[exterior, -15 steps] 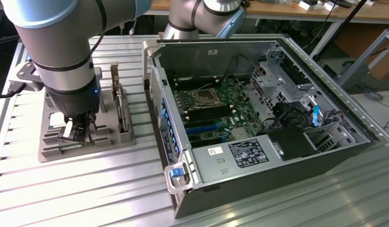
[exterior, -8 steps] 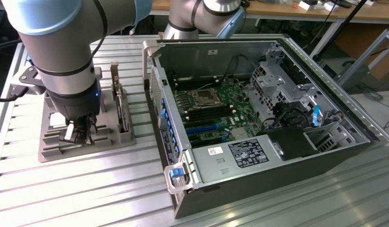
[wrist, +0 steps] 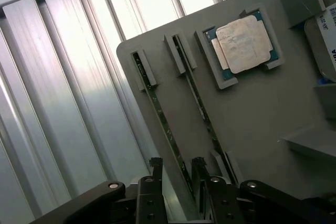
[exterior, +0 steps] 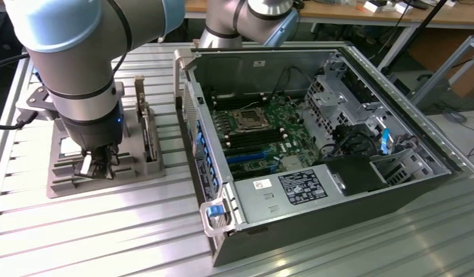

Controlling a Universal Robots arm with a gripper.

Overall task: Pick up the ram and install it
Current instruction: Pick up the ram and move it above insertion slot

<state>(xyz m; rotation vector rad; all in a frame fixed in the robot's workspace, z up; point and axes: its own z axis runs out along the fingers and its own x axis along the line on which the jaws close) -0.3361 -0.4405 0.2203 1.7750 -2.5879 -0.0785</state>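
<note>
1. Ram [wrist: 163, 124] stands on its long edge in a narrow slot of a grey tray [wrist: 252, 119]. It shows as a thin green strip running the length of the slot.
2. In the wrist view, the near end of the ram passes between the two dark fingers [wrist: 156, 169] of the hand [wrist: 177, 163].
3. The hand is part open and grips nothing. There is a gap on each side of the ram, and whether either finger brushes it cannot be told.
4. A second stick [wrist: 198, 98] stands just beside the ram in a parallel slot of the same tray, outside the fingers.
5. A square silver processor chip [wrist: 244, 43] lies flat in a framed recess of the tray, beyond the second stick. The corner of a hard drive [wrist: 323, 40] with a white label shows at the tray's far side.
6. In the exterior view, the hand [exterior: 98, 164] points straight down onto the tray [exterior: 68, 187] under the grey arm [exterior: 83, 75].
7. The tray rests on a ribbed metal surface [exterior: 106, 231].
8. An open computer case [exterior: 298, 222] lies on its side on the same surface, just to the exterior view's right of the tray. Its green motherboard [exterior: 268, 133] is exposed, well apart from the hand.
</note>
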